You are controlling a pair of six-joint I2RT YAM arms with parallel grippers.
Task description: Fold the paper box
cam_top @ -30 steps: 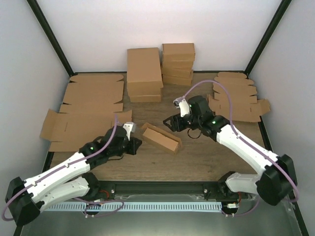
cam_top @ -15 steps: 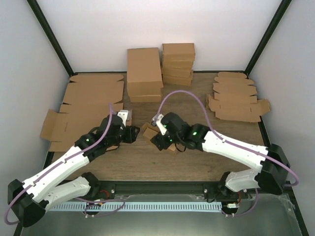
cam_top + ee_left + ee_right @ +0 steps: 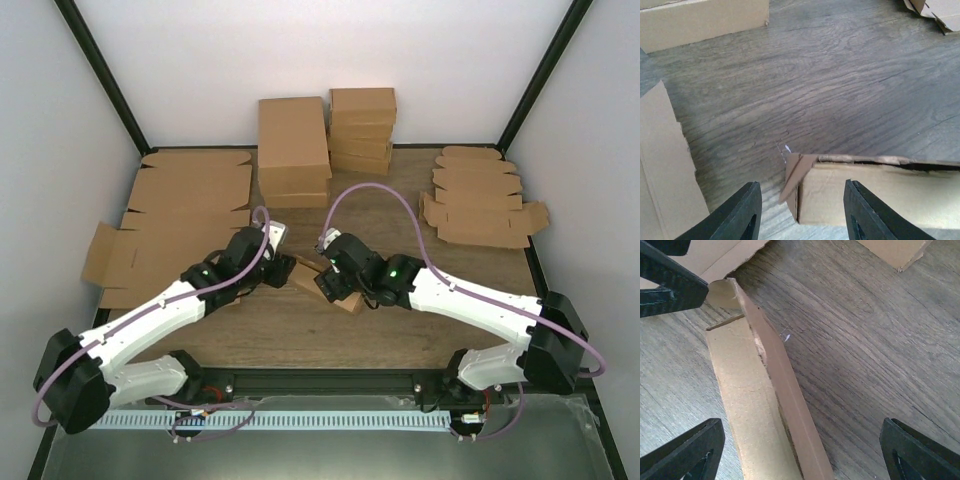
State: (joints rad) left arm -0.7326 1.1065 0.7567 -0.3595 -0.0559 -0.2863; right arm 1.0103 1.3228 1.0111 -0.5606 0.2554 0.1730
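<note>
The paper box [image 3: 303, 275] is a small brown carton lying slantwise at the table's middle, with its long top flap not fully down. My left gripper [image 3: 281, 268] is open at the box's left end. In the left wrist view that end [image 3: 860, 192], with a loose side tab sticking out, sits between the open fingers [image 3: 747, 212]. My right gripper [image 3: 330, 286] is open above the box's middle and hides part of it. In the right wrist view the box [image 3: 747, 410] runs between the wide-open fingers [image 3: 685, 450], nearer the left one.
Two stacks of folded brown boxes [image 3: 293, 150] [image 3: 362, 125] stand at the back. Flat cardboard blanks lie at the left [image 3: 185, 205] and at the right [image 3: 480, 205]. A black frame borders the table.
My right arm has swung left and come over the box. My left gripper has moved forward to the box's left end. The box looks unmoved.
</note>
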